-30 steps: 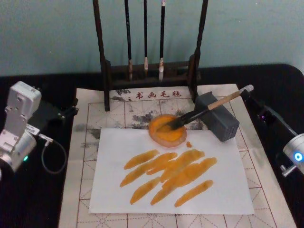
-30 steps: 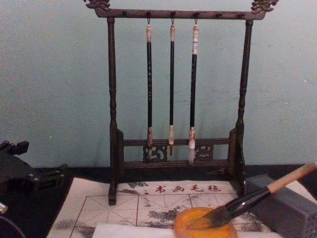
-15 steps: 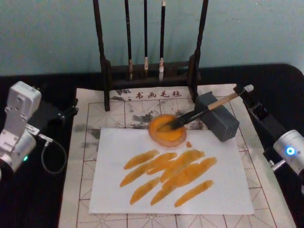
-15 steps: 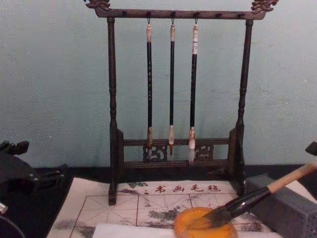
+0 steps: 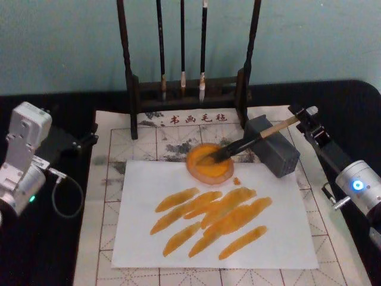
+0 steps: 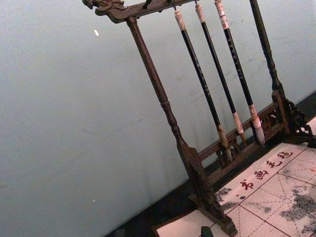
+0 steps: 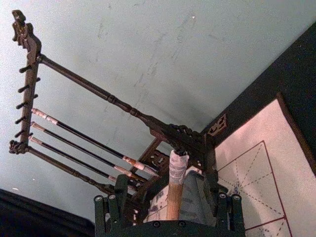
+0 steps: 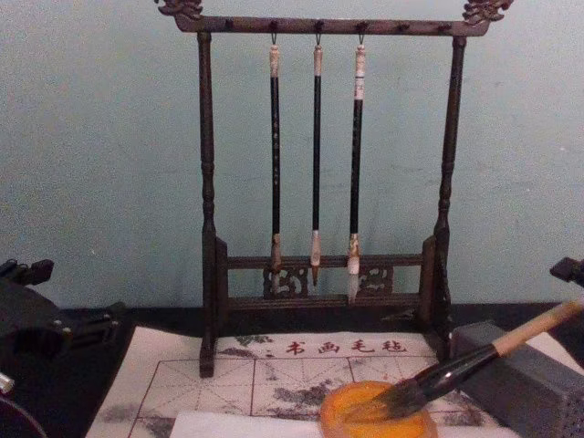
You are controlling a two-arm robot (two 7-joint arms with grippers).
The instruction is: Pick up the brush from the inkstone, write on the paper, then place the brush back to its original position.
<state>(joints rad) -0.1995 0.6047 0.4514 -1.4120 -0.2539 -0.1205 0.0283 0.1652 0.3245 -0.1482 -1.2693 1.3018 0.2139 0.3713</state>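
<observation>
From the head view, the brush (image 5: 244,143) lies slanted: its bristles sit in the orange dish (image 5: 209,171) at the top edge of the paper (image 5: 286,238), and its handle rests across the grey block (image 5: 278,156). My right gripper (image 5: 302,117) is at the brush's white end cap, past the block. The paper carries orange strokes and lies on the gridded mat (image 5: 101,226). My left gripper (image 5: 83,140) is parked off the mat's left side, apart from everything. It is open.

My left wrist view looks at the wooden rack (image 6: 168,113) with three thin brushes (image 6: 217,84) hanging on it, and a corner of the mat with red characters.

In my right wrist view, my fingers (image 7: 228,210) stand spread on either side of the brush's end, with a gap on each side, so the gripper is open around it and not gripping.

The chest view shows the brush leaning from the dish up toward the right edge, where my right gripper's tip shows just above the handle.
</observation>
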